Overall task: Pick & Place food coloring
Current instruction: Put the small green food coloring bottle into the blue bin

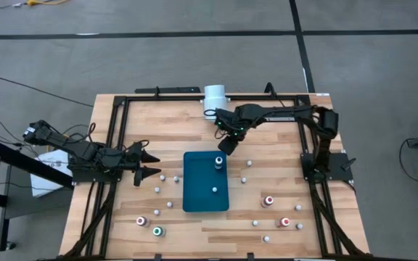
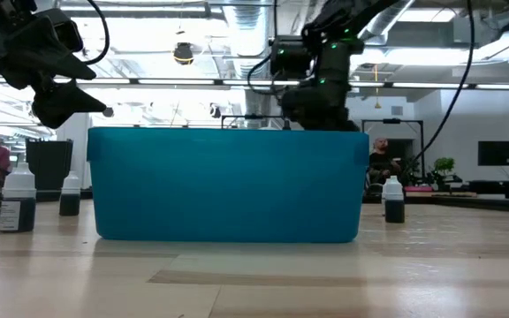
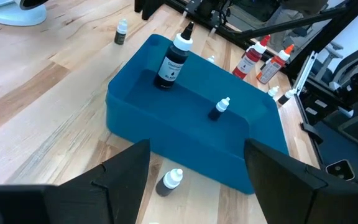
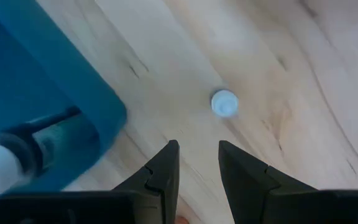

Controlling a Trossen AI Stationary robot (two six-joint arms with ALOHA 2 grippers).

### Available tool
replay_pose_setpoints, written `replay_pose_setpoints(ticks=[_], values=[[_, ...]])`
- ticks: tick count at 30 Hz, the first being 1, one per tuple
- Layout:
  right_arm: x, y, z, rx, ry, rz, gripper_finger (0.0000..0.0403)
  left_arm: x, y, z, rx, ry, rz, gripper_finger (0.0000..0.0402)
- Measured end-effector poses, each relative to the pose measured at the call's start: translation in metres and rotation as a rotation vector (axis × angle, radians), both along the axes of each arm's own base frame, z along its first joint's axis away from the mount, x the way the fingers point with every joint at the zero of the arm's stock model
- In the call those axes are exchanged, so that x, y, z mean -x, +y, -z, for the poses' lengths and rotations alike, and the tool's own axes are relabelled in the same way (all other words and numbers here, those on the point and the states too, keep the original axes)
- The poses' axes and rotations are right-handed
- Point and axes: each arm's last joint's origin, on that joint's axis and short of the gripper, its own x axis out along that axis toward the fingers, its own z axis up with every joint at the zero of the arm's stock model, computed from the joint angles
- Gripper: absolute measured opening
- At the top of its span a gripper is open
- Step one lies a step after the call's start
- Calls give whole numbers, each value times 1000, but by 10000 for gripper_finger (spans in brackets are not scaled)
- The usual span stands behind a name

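2 bottles stand in the tray (image 1: 194,181): a tall one (image 1: 219,162) and a small one (image 1: 214,191). The rest, roughly 15, lie scattered on the table (image 1: 165,123), so most work remains. The right gripper (image 1: 228,144) hovers beside the tray's far corner, fingers narrow, empty. The left gripper (image 1: 148,164) waits wide apart, near the tray's left

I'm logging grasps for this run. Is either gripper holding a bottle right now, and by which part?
Nothing is held. The left gripper is open and empty; the right gripper has only a narrow, empty gap.
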Motion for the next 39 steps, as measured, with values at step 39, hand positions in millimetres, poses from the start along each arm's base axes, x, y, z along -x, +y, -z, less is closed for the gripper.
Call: replay_pose_setpoints(ticks=[39], values=[[-13,-15,7,60,62,-54,171,1,1,2,18,13,-34,252]])
